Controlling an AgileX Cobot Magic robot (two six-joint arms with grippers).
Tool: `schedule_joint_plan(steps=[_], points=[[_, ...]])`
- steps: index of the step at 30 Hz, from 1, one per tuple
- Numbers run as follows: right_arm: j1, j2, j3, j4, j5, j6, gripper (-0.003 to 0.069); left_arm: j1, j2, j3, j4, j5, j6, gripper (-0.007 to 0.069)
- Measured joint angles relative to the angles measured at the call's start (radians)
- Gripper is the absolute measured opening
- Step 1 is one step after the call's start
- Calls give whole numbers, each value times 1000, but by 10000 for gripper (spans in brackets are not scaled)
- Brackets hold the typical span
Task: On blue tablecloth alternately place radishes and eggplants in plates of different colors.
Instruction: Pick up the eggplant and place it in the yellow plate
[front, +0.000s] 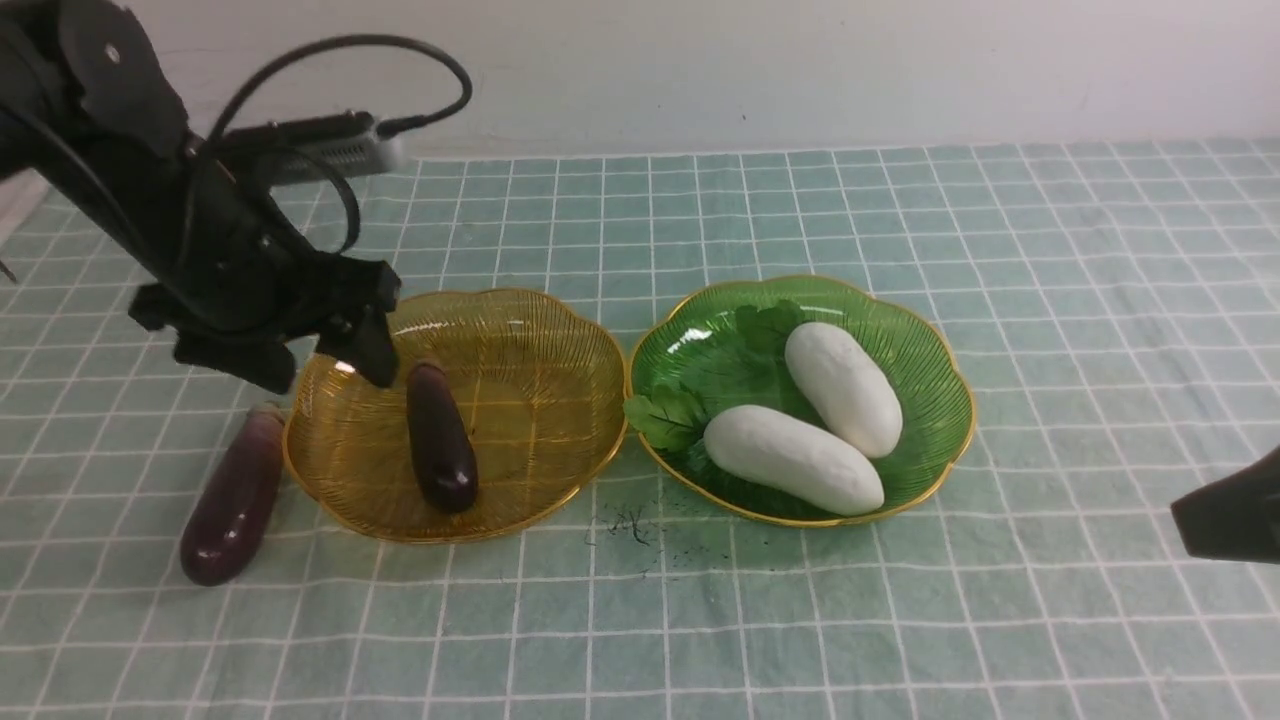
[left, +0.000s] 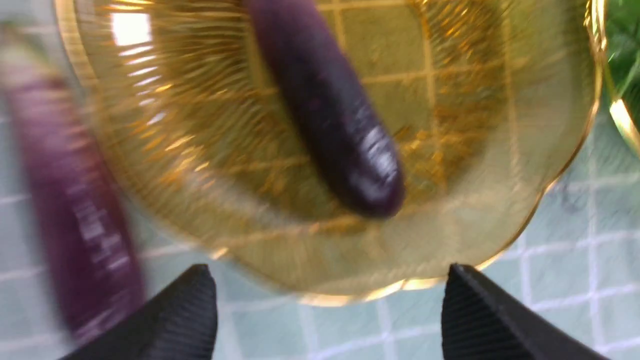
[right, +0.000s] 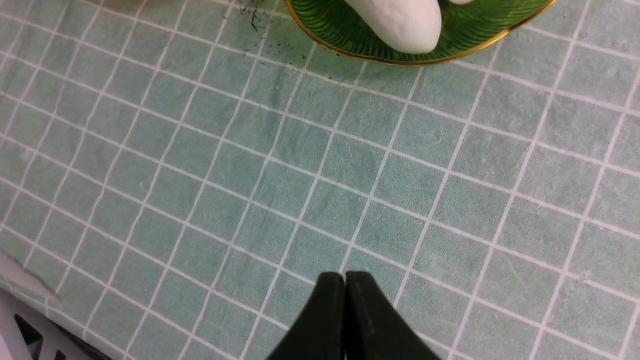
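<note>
The last eggplant (front: 233, 497) lies on the cloth (front: 800, 620) just beside the amber plate (front: 560, 510), so fetching it looks like the step in hand; the other eggplant (front: 441, 440) is in that plate, and both radishes (front: 845, 390) (front: 795, 460) sit in the green plate (front: 955, 470). The left pincer (left: 330, 310) is spread wide with nothing in it, the right pincer (right: 345, 280) closed and empty; the next move calls for centring the left one over the stray eggplant (mind the plate's rim) and closing around its middle.
</note>
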Motion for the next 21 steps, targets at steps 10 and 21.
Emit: schedule_joint_plan(steps=[10,21], points=[[0,0,0,-4,0,-19,-15,11,-53,166,327,54,-223,542],[0,0,0,-5,0,-24,-15,99,143,230,302,-109,-287,542]])
